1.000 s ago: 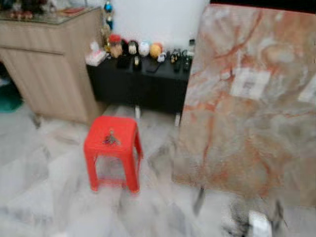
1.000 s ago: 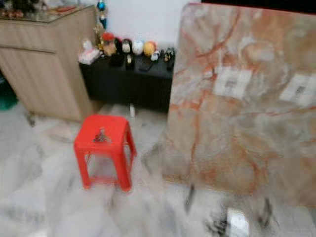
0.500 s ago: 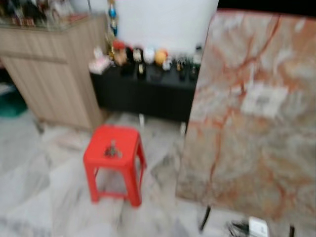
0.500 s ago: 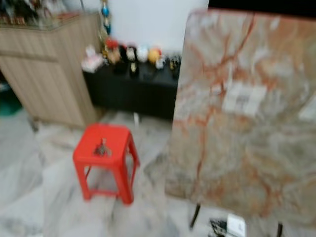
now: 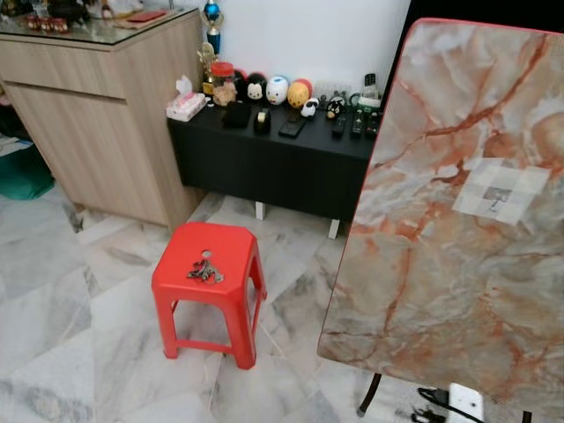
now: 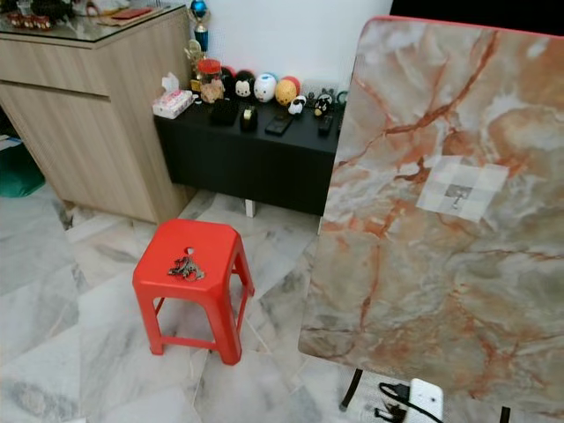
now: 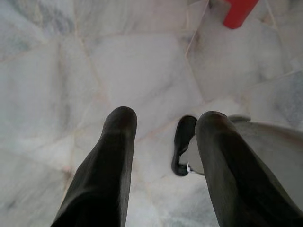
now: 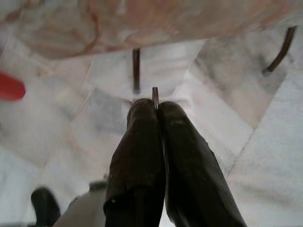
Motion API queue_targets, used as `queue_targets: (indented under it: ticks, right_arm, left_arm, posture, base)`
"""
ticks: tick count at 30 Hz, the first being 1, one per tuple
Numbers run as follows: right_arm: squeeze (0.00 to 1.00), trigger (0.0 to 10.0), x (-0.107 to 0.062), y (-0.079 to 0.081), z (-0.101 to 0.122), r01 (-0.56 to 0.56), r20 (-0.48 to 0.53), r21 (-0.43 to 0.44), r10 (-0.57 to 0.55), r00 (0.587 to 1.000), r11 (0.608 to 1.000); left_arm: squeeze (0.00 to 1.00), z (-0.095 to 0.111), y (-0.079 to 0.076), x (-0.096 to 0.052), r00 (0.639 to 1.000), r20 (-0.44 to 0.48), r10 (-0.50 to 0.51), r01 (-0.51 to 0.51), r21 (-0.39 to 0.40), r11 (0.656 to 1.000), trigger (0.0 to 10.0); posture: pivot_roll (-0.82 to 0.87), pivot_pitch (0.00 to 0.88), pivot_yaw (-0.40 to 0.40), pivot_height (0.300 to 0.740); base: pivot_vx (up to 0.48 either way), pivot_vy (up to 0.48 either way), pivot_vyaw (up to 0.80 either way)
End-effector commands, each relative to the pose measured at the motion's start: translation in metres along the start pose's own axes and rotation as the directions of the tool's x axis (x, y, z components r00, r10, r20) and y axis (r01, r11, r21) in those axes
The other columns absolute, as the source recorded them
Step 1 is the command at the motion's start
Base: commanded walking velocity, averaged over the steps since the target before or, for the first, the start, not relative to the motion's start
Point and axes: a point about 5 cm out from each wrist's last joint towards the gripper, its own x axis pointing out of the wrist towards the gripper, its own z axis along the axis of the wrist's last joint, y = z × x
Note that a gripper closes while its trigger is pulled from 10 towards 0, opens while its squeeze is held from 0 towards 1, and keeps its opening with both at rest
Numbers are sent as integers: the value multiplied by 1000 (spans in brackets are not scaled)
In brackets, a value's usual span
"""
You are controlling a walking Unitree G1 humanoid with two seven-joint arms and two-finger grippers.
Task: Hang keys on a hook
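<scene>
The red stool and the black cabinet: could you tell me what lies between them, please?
Bare marble floor lies between the stool and cabinet, in both eye views.

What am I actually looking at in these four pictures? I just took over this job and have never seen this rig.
A walking humanoid robot with two arms, each ending in a gripper of two long black fingers. The two wide pictures come from the stereo camera on its head, looking forward and down. They show a red stool on the marble floor with a bunch of keys lying on its seat, a black cabinet with small figurines behind it, a wooden counter to the left, and a marble-patterned tabletop tipped up on the right.

The other two pictures look along each gripper from its wrist. Both arms hang down toward the floor. The left gripper is open and empty. The right gripper is shut, with a thin sliver between its fingertips; I cannot tell what that is. The keys are not yet picked up.
</scene>
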Motion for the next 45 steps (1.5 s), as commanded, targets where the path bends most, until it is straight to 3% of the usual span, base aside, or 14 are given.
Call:
queue_targets:
  ticks: [1, 3, 4, 6, 8, 10, 15, 19, 24, 26, 31, 38, 41, 45]
  right_arm:
    - [0, 10000, 2, -3, 24, 66, 118, -21, -63, 991, 998]
    - [0, 10000, 3, 2, 35, 99, 178, -69, -85, 980, 993]
    - [0, 10000, 5, 19, 50, 118, 257, -135, -80, 963, 984]
    - [0, 10000, 3, 33, 80, 144, 404, -148, -73, 912, 979]
    - [0, 10000, 2, 35, 85, 142, 435, -149, -64, 898, 979]
    - [0, 10000, -6, 47, 108, 130, 578, -204, 12, 816, 970]
    - [0, 10000, -20, 53, 119, 178, 695, -208, 18, 718, 962]
    - [0, 10000, -24, 45, 123, 247, 733, -168, -46, 679, 954]
    - [0, 10000, -38, 40, 140, 437, 841, -184, -90, 534, 880]
    - [0, 10000, -49, 41, 156, 532, 894, -190, -78, 441, 825]
    - [0, 10000, -60, 53, 178, 615, 941, -187, -40, 336, 766]
    - [0, 10000, -58, 60, 182, 662, 949, -200, -27, 315, 722]
    - [0, 10000, -54, 63, 181, 664, 939, -235, -12, 345, 710]
    - [0, 10000, -53, 62, 185, 691, 940, -221, -39, 339, 688]
  left_arm:
    - [0, 0, 5, -1, 1000, 5, 3, -3, 5, 1000, 10000]
    - [0, 1, 6, -1, 1000, 6, 4, -4, 6, 1000, 10000]
    - [0, 7, 2, 2, 1000, 9, 1, -1, 7, 1000, 10000]
    - [0, 14, -10, 7, 1000, 14, -10, 10, 13, 1000, 10000]
    - [0, 15, -12, 8, 1000, 14, -13, 12, 14, 1000, 10000]
    - [0, 15, -22, 9, 1000, 8, -20, 20, 19, 1000, 10000]
    - [0, 15, -25, 9, 1000, 11, -27, 27, 17, 999, 10000]
    - [0, 16, -26, 10, 999, 20, -33, 33, 18, 999, 10000]
    - [0, 9, -26, 7, 999, 22, -36, 36, 19, 999, 10000]
    - [0, 4, -24, 5, 999, 18, -33, 33, 18, 999, 10000]
    - [0, 2, -15, 3, 1000, 15, -24, 24, 11, 1000, 10000]
    - [0, 9, -6, 4, 1000, 25, -15, 15, -6, 1000, 10000]
    - [0, 9, -5, 3, 1000, 26, -12, 12, -10, 1000, 10000]
    - [0, 11, -9, 5, 999, 29, -16, 16, -8, 1000, 10000]
  posture:
    - [90, 0, -56, 718]
    - [90, 0, -56, 718]
    - [78, 0, -52, 718]
    - [71, 0, -51, 718]
    - [71, 0, -51, 718]
    - [71, 0, -55, 718]
    - [70, 0, -57, 718]
    - [66, 0, -58, 718]
    - [65, 0, -60, 718]
    - [62, 0, -60, 718]
    - [65, 0, -64, 718]
    - [72, 0, -79, 718]
    - [73, 0, -80, 718]
    - [75, 0, -81, 718]
  base:
    - [0, 0, 0]
    - [0, 0, 0]
    - [0, 0, 0]
    - [0, 0, 0]
    - [0, 0, 0]
    - [0, 0, 0]
    - [0, 0, 0]
    - [0, 0, 0]
    - [0, 0, 0]
    - [0, 0, 0]
    - [0, 0, 0]
    - [0, 0, 0]
    - [0, 0, 0]
    - [0, 0, 0]
